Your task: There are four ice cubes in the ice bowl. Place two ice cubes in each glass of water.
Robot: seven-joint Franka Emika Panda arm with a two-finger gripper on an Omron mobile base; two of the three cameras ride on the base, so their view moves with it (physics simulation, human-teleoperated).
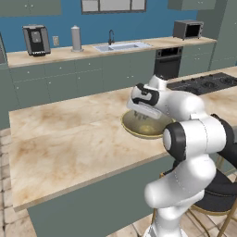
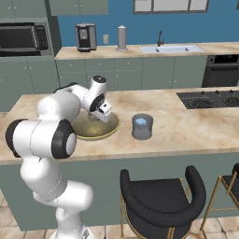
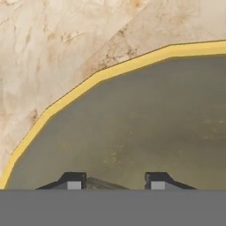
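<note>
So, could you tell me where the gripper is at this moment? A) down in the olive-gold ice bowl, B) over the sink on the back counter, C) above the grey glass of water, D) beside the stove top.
A: the gripper is lowered into the ice bowl, whose yellow rim curves around its fingertips in the hand view, while the glass of water stands apart on the counter.

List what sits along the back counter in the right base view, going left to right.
Microwave → coffee machine → tall grey canister → sink with its faucet.
</note>
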